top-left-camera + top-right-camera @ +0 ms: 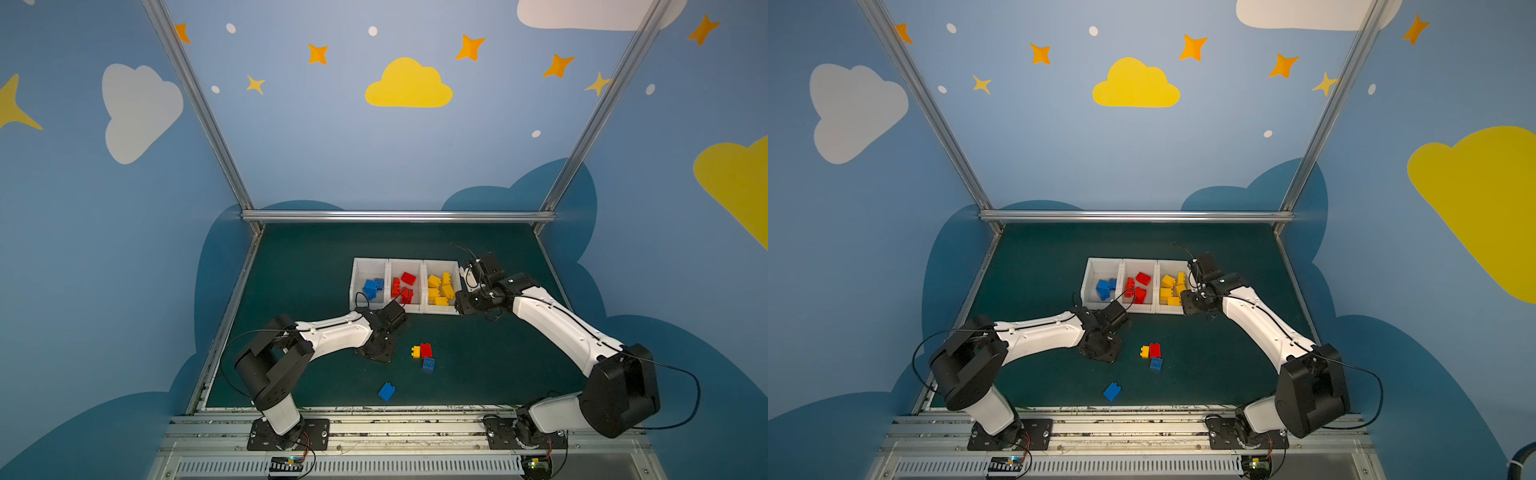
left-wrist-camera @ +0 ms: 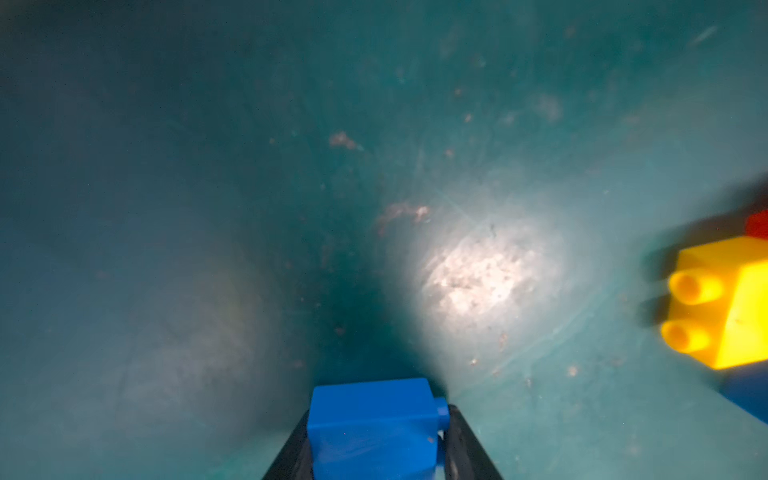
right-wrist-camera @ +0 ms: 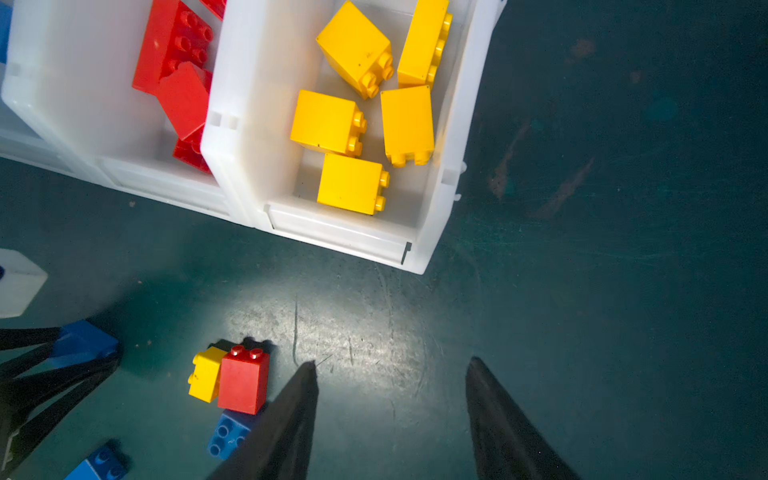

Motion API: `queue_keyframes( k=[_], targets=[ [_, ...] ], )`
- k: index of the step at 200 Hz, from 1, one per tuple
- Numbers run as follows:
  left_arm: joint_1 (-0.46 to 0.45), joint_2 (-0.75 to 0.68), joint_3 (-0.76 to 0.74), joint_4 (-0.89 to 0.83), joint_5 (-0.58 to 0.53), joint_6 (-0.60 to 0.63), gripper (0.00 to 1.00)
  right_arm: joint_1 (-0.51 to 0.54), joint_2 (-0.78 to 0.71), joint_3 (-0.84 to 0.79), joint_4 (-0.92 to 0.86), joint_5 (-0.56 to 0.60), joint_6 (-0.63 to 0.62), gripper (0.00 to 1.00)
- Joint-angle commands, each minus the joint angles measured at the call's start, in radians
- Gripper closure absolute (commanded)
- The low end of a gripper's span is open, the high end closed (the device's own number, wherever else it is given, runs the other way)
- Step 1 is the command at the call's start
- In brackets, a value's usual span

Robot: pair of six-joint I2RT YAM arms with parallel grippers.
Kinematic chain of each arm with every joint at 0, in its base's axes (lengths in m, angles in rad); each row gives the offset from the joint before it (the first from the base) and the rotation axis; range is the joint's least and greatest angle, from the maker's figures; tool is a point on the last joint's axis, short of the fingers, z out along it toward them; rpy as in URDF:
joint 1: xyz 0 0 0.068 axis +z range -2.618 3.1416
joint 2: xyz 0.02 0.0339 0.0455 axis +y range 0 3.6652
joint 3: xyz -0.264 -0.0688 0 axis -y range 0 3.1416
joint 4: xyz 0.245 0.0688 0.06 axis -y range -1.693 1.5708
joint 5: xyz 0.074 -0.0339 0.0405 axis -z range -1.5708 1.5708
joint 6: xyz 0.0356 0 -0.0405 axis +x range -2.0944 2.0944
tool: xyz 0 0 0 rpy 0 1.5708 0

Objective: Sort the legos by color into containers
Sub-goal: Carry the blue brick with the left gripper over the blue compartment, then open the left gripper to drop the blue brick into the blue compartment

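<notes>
The containers [image 1: 405, 308] are three joined white bins at mid-table. The left one holds blue legos [image 1: 371, 286], the middle one red legos [image 1: 404, 284], the right one yellow legos [image 1: 441, 286]. In the left wrist view my left gripper [image 2: 376, 415] is low over the mat, shut on a blue lego [image 2: 372, 428]; both top views hide that brick under the wrist. A yellow lego [image 1: 415, 351], a red lego [image 1: 426, 350] and a blue lego [image 1: 428, 364] lie clustered on the mat, and another blue lego [image 1: 387, 391] lies nearer the front. My right gripper [image 3: 391, 365] hangs open and empty before the yellow bin's front lip [image 3: 332, 230].
The green mat [image 1: 316, 270] is bounded by aluminium rails at the back and sides [image 1: 397, 216]. The left arm's wrist [image 1: 392, 316] hangs just in front of the blue and red bins. The right arm's wrist [image 1: 482, 291] sits against the yellow bin's right wall.
</notes>
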Motion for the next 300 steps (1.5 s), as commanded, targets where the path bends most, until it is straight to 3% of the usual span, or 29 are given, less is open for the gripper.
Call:
queue_keyframes(
  k=[1, 52, 89, 115, 180, 222, 300],
  targets=[
    [0.005, -0.003, 0.032, -0.016, 0.018, 0.036, 0.58, -0.005, -0.032, 0.001, -0.016, 0.006, 0.008, 0.43],
    [0.173, -0.058, 0.221, -0.041, -0.043, 0.167, 0.58, -0.008, -0.051, 0.013, -0.034, 0.016, 0.001, 0.43],
    [0.351, 0.037, 0.416, -0.024, -0.030, 0.265, 0.58, -0.007, -0.066, 0.009, -0.044, 0.019, 0.011, 0.43],
    [0.419, 0.145, 0.544, -0.032, 0.012, 0.291, 0.57, -0.008, -0.075, 0.009, -0.054, 0.025, 0.018, 0.43],
    [0.467, 0.296, 0.697, -0.042, 0.052, 0.304, 0.50, -0.008, -0.078, 0.030, -0.081, 0.042, 0.024, 0.43],
    [0.472, 0.278, 0.683, -0.028, 0.052, 0.294, 0.39, -0.008, -0.082, 0.030, -0.086, 0.038, 0.031, 0.43],
    [0.475, 0.183, 0.617, 0.013, 0.051, 0.279, 0.38, -0.007, -0.090, 0.026, -0.089, 0.025, 0.037, 0.43]
  ],
)
